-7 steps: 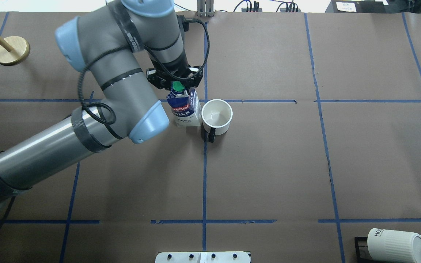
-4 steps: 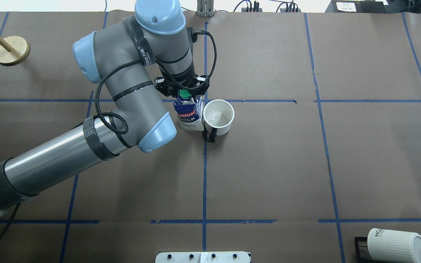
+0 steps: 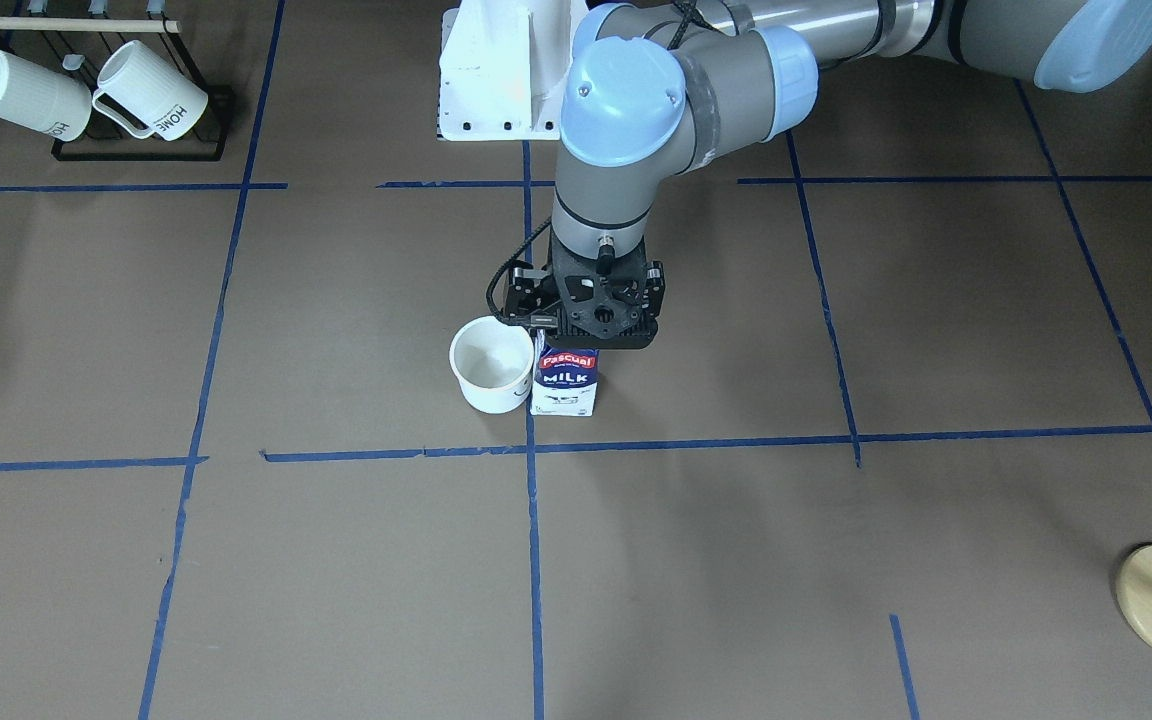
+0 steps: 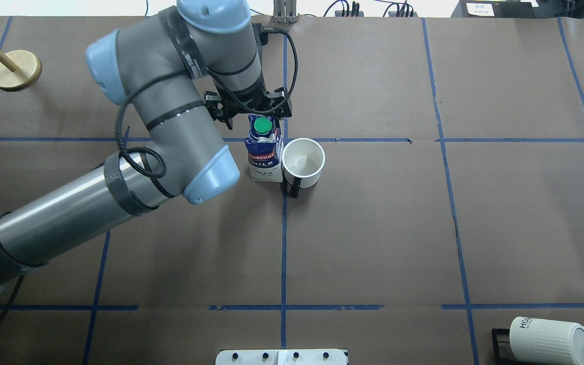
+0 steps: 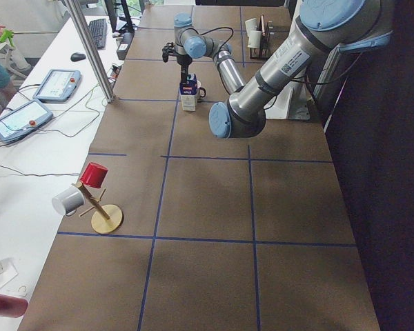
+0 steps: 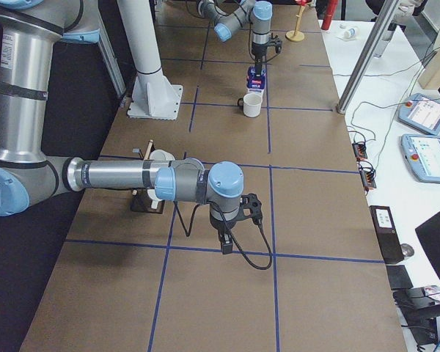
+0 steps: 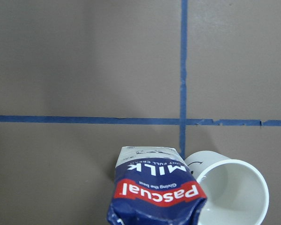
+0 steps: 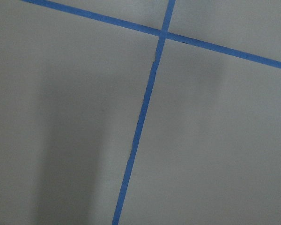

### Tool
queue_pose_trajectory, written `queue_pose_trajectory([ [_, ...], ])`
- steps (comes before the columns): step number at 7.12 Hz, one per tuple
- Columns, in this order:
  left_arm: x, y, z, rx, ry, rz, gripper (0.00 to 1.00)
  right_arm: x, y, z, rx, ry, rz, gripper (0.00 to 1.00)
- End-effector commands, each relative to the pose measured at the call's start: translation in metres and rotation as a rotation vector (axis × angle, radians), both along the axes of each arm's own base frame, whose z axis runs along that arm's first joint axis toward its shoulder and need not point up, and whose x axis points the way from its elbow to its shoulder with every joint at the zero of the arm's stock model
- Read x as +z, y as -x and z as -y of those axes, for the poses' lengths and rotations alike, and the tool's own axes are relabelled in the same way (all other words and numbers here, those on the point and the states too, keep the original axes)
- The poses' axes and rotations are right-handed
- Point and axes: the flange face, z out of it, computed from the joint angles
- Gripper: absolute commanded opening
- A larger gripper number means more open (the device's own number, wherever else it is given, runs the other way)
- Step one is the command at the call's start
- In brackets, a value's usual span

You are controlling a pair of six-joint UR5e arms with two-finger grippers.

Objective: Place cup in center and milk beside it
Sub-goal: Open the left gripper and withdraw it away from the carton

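While the left pincer [image 3: 584,338] hovers directly above it, the milk carton [image 3: 565,381] stands upright on the table [image 3: 336,330]. The cup [image 3: 489,366] sits just beside the carton, seemingly touching it, on the central tape line that marks the middle.

Overhead: the green cap [image 4: 262,124] shows free just in front of the pincer, whose jaws appear parted and hold nothing. The carton stands unaided, so the placing looks done.

Right side: the right pincer [image 6: 226,246] hovers above the table, well apart from both. Whether it is parted or closed cannot be told.

Left wrist: the carton top lies just beneath the pincer, with the cup mouth adjoining it.
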Motion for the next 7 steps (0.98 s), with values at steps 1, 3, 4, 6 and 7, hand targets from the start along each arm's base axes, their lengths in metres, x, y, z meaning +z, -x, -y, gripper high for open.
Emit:
queue_pose_trajectory([
  [1, -0.009, 0.073, 0.019, 0.053, 0.006, -0.01, 1.0, 0.0, 0.0, 0.0, 0.0, -0.001, 0.0, 1.0],
  [3, 0.067, 0.158, 0.022, 0.13, -0.096, 0.054, 1.0, 0.001, 0.001, -0.002, 0.024, 0.025, 0.012, 1.0],
  [4, 0.125, 0.212, 0.02, 0.175, -0.145, 0.078, 1.0, 0.002, 0.001, -0.003, 0.024, 0.027, 0.012, 1.0],
  [6, 0.234, 0.321, 0.024, 0.285, -0.213, 0.079, 1.0, 0.0, 0.001, -0.002, 0.031, 0.03, 0.012, 1.0],
  [7, 0.285, 0.37, 0.017, 0.325, -0.241, 0.099, 1.0, -0.002, 0.002, 0.001, 0.039, 0.033, 0.012, 1.0],
])
